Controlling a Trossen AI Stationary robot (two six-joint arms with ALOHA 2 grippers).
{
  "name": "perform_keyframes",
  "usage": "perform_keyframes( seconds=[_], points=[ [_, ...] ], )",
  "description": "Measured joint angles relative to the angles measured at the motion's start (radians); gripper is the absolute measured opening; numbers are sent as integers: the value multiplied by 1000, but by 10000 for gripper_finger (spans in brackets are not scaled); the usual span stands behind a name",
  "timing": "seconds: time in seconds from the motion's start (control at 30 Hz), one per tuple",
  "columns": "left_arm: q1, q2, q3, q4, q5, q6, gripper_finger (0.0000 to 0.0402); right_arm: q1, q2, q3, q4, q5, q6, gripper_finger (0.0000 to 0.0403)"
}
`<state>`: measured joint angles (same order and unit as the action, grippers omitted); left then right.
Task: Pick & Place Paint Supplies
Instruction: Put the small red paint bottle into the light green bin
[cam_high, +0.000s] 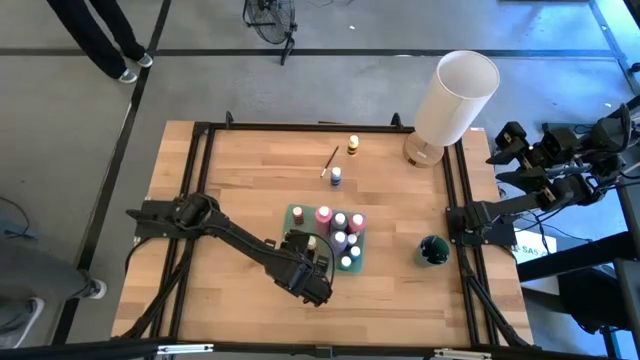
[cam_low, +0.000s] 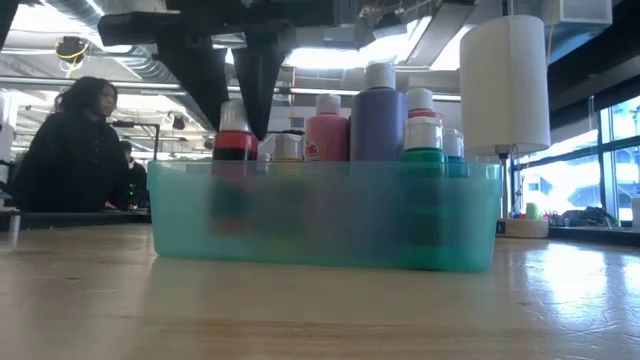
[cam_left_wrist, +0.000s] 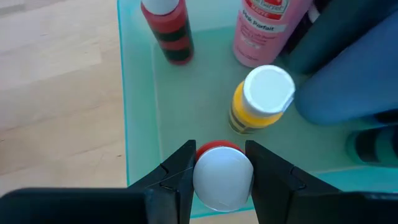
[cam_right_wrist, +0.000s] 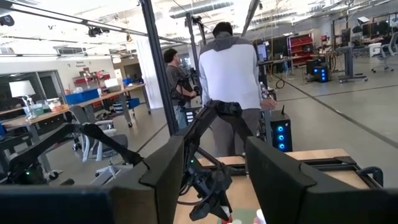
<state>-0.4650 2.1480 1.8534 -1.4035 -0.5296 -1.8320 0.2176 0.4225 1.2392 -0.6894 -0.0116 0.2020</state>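
Note:
A teal tray (cam_high: 291, 222) in the middle of the table holds several upright paint bottles: red (cam_left_wrist: 169, 30), pink (cam_left_wrist: 261, 28), yellow (cam_left_wrist: 258, 102), purple (cam_low: 378, 112) and green (cam_low: 423, 140). My left gripper (cam_left_wrist: 221, 157) reaches down into the tray's near left corner, shut on a red bottle with a white cap (cam_left_wrist: 222, 180). A yellow bottle (cam_high: 353, 146), a blue bottle (cam_high: 336, 177) and a thin brush (cam_high: 330, 160) rest on the table beyond the tray. My right gripper (cam_right_wrist: 214, 180) is open, held off the table's right side. My left gripper pinches the white cap (cam_left_wrist: 214, 186) of the red bottle between its two fingers (cam_left_wrist: 180, 171), one on each side. The fingers come from above, pointing down. The bottle stays upright inside the tray; whether its base rests on the tray floor, I cannot tell.
A large white cylinder (cam_high: 455, 92) stands at the far right corner. A dark green round object (cam_high: 433, 250) sits right of the tray. People stand in the room beyond the table (cam_right_wrist: 230, 74). Bare wood lies left of and near the tray.

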Motion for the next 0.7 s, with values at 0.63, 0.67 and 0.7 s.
perform_keyframes(
  seconds=[0.63,0.67,0.7],
  points=[
    [2,3,0,40,17,65,159,0,0,0,-3,0,0,178],
    [3,3,0,38,17,65,159,0,0,0,-2,0,0,178],
    [3,3,0,34,17,65,159,0,0,0,1,0,0,178]
  ],
)
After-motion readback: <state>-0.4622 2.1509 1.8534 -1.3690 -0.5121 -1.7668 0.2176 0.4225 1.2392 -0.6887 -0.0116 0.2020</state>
